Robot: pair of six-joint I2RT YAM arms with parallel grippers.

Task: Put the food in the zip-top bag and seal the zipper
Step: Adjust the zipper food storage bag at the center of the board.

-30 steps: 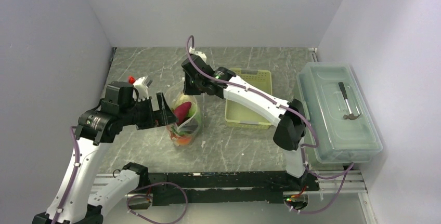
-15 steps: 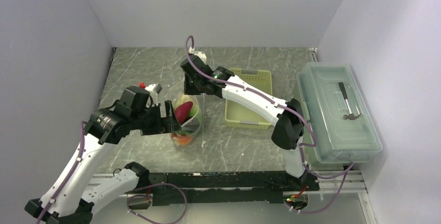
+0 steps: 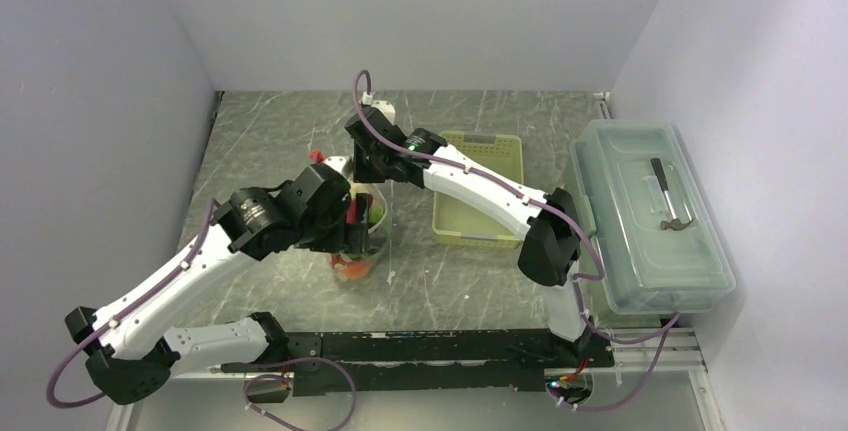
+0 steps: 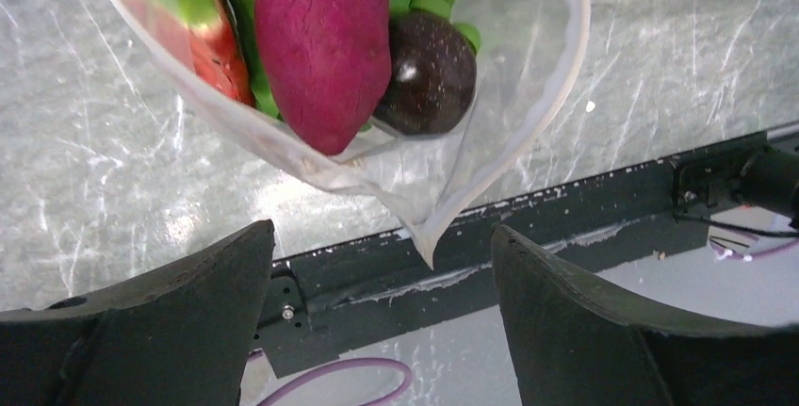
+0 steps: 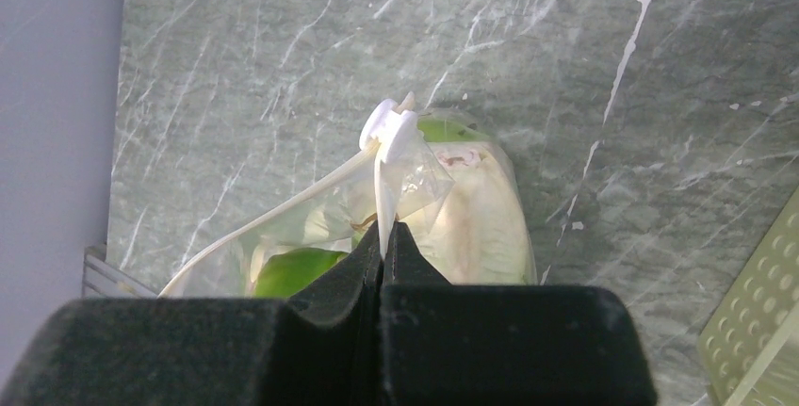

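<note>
The clear zip-top bag [image 3: 358, 251] stands in the middle of the table, held up by its mouth. My right gripper [image 5: 386, 236] is shut on the zipper [image 5: 273, 213] edge just below a white slider tab [image 5: 391, 133]; it also shows in the top view [image 3: 366, 166]. Inside the bag are a green round fruit [image 5: 292, 269], pale lettuce [image 5: 481, 218], a magenta tuber [image 4: 325, 39], a dark round fruit [image 4: 429, 72] and a red strip [image 4: 212, 43]. My left gripper [image 4: 382, 236] is open over the bag's near side. A corner of the bag [image 4: 424, 236] lies between its fingers, touching neither.
A yellow-green basket [image 3: 480, 191] sits right of the bag. A clear lidded box [image 3: 650, 216] with a small hammer on its lid stands at the right edge. The black mounting rail [image 3: 450, 346] runs along the table's near edge.
My left arm has swung right, from beside the bag's left side to over its near side. My right gripper has kept its hold on the bag's mouth edge.
</note>
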